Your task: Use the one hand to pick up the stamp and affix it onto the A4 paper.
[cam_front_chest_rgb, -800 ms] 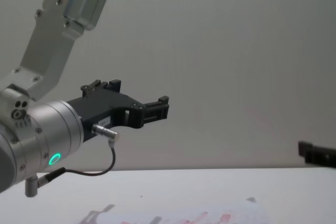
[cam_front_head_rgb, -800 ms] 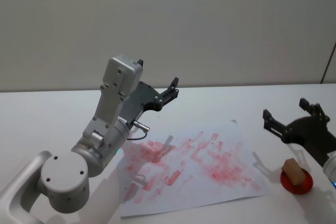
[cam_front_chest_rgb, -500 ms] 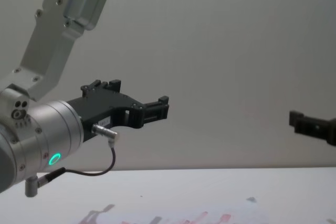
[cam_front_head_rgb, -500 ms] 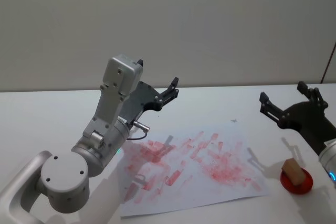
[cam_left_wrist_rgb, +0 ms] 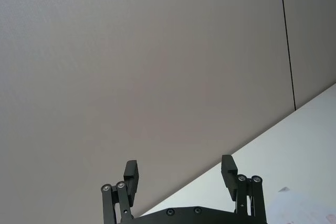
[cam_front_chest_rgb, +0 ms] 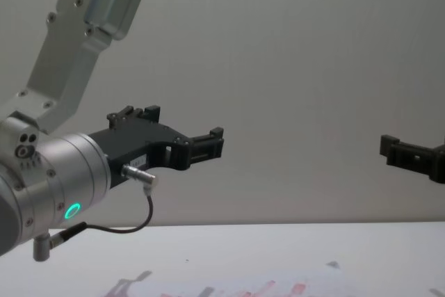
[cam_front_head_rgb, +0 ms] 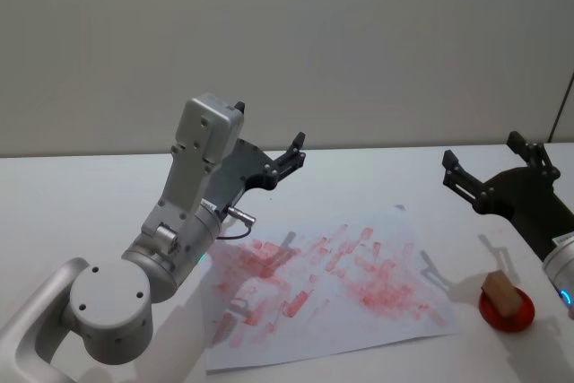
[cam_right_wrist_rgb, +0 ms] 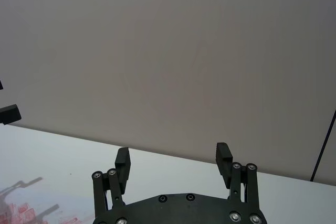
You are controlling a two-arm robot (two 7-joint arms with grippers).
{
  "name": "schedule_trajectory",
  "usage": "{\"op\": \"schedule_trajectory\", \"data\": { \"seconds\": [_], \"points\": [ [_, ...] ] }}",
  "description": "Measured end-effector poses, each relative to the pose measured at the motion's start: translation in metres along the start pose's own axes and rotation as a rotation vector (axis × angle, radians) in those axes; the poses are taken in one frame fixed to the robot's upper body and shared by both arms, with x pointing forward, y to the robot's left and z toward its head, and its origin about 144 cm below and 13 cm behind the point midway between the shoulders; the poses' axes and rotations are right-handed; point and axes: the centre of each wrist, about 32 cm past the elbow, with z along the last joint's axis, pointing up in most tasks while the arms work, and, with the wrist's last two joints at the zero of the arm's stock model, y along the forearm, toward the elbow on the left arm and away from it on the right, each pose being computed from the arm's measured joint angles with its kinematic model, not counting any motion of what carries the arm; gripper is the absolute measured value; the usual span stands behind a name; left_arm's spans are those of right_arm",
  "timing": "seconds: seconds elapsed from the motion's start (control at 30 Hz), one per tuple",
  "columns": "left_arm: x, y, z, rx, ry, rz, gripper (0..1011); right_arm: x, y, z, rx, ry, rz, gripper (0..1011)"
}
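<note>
The stamp [cam_front_head_rgb: 501,292], a small tan wooden block, rests on a round red ink pad [cam_front_head_rgb: 508,313] at the table's right front. My right gripper [cam_front_head_rgb: 485,157] hangs in the air above and behind it, open and holding nothing; in the right wrist view the right gripper [cam_right_wrist_rgb: 172,154] shows spread fingers against the wall. The A4 paper [cam_front_head_rgb: 332,289], covered in red-pink marks, lies flat mid-table. My left gripper [cam_front_head_rgb: 294,152] is parked high over the paper's far left corner, open, and the left gripper [cam_left_wrist_rgb: 179,167] is empty.
The white table [cam_front_head_rgb: 81,195] runs back to a plain grey wall. The left arm's big silver elbow [cam_front_head_rgb: 109,311], with its green ring [cam_front_chest_rgb: 71,210], fills the near left. A dark vertical strip [cam_front_head_rgb: 563,105] marks the wall's right end.
My right gripper has risen and drawn back from the table, away from the stamp, still open. The left arm, the paper and the stamp have not moved.
</note>
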Motion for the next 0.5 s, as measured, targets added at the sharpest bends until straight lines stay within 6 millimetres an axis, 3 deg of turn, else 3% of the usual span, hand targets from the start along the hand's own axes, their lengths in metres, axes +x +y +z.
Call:
{"op": "schedule_trajectory", "data": {
  "seconds": [0.5],
  "points": [
    [0.0000,0.0000,0.0000,0.000,0.000,0.000,1001,0.0002,0.0000,0.0001,0.000,0.000,-0.001,1001]
  ]
}}
